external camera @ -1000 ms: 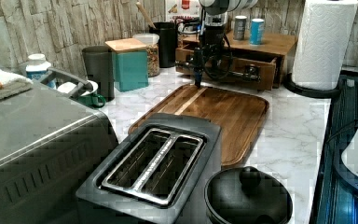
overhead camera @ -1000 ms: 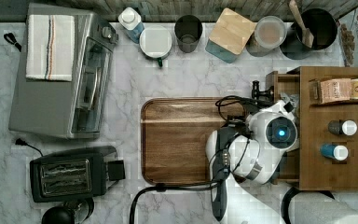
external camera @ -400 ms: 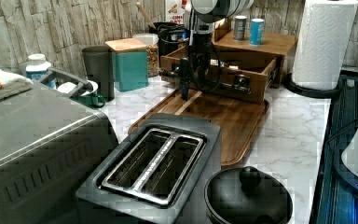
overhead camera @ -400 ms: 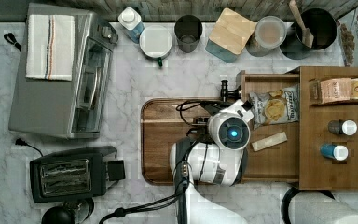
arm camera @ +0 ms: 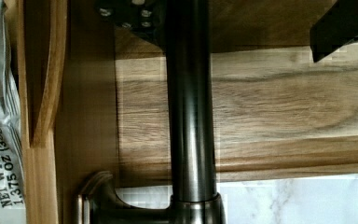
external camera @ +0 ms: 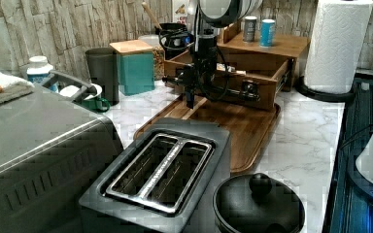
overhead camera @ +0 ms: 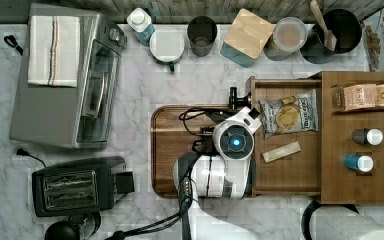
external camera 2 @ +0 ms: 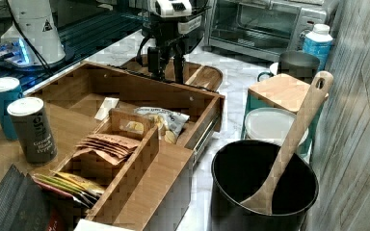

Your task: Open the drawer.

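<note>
The wooden drawer (overhead camera: 286, 172) stands pulled well out of its cabinet (overhead camera: 380, 105) over the cutting board. It holds a chip bag (overhead camera: 287, 116) and a thin packet (overhead camera: 281, 151). In the top view my gripper (overhead camera: 240, 112) sits at the drawer's front edge. The left view shows it (external camera: 190, 94) hanging at the black bar handle (external camera: 233, 92). In the wrist view the handle (arm camera: 189, 116) runs between the fingers (arm camera: 126, 16), close to one and well apart from the other, so the gripper (arm camera: 233, 18) is open. From the right view the gripper (external camera 2: 167, 65) is just beyond the drawer front (external camera 2: 139, 91).
A dark-wood cutting board (overhead camera: 172, 150) lies under the drawer's front. A black toaster (overhead camera: 77, 185) and a toaster oven (overhead camera: 70, 75) stand at the top view's left. Jars, a cup and a utensil pot (overhead camera: 337, 30) line the back. A paper towel roll (external camera: 337, 43) stands beside the cabinet.
The drawer has slid much further out towards the top view's left, showing the chip bag and packet. My gripper moved the same way with the handle.
</note>
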Action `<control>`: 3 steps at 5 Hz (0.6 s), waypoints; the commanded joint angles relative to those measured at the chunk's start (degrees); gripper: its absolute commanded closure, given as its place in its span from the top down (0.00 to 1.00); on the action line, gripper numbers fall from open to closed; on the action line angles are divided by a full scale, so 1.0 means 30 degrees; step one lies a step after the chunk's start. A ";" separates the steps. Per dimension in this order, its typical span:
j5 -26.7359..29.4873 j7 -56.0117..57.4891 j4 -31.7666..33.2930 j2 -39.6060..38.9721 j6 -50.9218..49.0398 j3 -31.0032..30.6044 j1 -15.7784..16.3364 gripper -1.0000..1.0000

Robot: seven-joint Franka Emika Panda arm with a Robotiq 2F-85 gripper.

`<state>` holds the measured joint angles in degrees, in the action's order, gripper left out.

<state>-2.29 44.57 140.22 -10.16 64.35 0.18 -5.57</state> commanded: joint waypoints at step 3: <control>0.0043 -0.2695 0.0414 0.1201 -0.0345 -0.2632 0.2780 1.00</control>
